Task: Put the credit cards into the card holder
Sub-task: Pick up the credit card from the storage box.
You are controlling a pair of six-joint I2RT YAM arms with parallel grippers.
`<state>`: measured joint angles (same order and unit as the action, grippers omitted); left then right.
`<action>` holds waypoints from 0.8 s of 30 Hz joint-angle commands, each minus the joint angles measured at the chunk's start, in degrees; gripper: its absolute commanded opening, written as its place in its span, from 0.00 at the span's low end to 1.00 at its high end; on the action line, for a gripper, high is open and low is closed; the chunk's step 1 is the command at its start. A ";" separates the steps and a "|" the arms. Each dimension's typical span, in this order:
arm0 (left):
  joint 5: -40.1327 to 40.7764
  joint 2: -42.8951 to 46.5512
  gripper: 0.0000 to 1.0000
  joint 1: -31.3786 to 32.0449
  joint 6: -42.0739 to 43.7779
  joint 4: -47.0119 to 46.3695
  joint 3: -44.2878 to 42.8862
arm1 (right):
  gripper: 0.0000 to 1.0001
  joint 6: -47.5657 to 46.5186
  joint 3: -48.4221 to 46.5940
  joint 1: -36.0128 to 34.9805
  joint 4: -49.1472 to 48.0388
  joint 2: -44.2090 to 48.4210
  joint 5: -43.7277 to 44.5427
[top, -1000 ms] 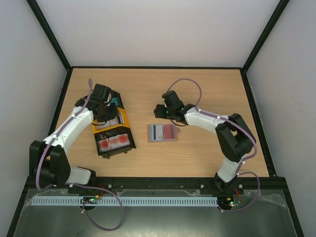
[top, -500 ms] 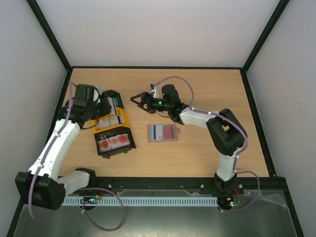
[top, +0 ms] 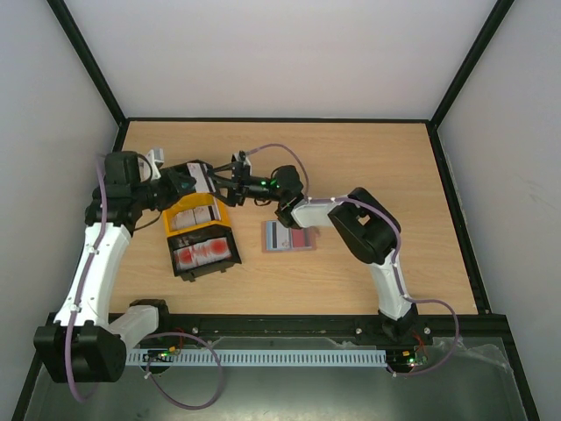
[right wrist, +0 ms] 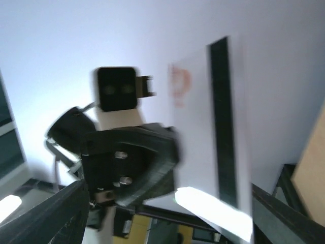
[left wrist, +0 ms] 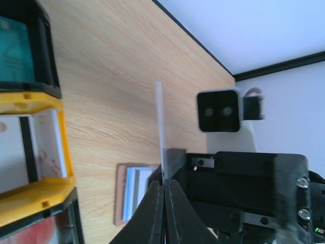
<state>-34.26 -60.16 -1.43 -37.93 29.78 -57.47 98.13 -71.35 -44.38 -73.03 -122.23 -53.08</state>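
The wooden desk [top: 377, 167] fills the enclosure. At its near edge stand two white-and-black arms. The left arm [top: 96, 254] rises along the left side, and the right arm [top: 368, 232] stretches across toward it, so the two meet above the far left part of the desk.

A row of trays lies below the meeting point. The black tray [top: 234, 246] nearest the bases holds red-and-white cards [top: 203, 254]. The yellow tray [top: 220, 211] behind it holds pale cards [top: 191, 217] with dark stripes. In the left wrist view, a teal card [left wrist: 12, 48] lies in a further black compartment beyond the yellow one.

The card holder [top: 289, 236] lies open and flat on the desk, right of the trays and apart from them. Its pale slotted inside faces up, with a dark-striped card and a red patch showing on it.

The left claw [left wrist: 165, 183] is pinched tight on the bottom edge of a whitish card [right wrist: 213, 137]. It holds the card in the air, clear of the desk. The card has one black stripe and a faint red mark, and the left wrist camera sees it edge-on as a thin pale line.

The right claw [top: 224, 181] faces that card with its fingers [right wrist: 51, 218] spread wide and holds nothing. One grey finger stands just beside the card's edge. The pictures do not show whether it touches the card.
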 commanded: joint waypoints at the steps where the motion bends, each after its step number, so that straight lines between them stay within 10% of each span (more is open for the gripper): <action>1: -8.41 0.05 0.02 -0.48 -3.39 -4.18 2.36 | 0.70 8.09 -3.79 -0.09 -12.79 -0.91 -1.72; 12: -13.45 -1.20 0.05 -0.94 -4.52 -7.20 4.54 | 0.03 4.62 -2.99 0.10 -7.49 0.85 -1.32; 18: -15.45 -0.63 0.26 -0.86 -8.92 -14.50 7.86 | 0.02 2.15 -1.77 0.33 -4.55 2.58 -0.46; 24: -15.25 -0.38 0.07 -0.85 -11.56 -18.86 9.31 | 0.02 1.82 -0.20 0.35 -4.32 3.40 -0.28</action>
<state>-48.03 -60.88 -2.28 -46.98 14.92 -49.25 101.56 -72.34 -44.21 -75.59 -122.83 -53.95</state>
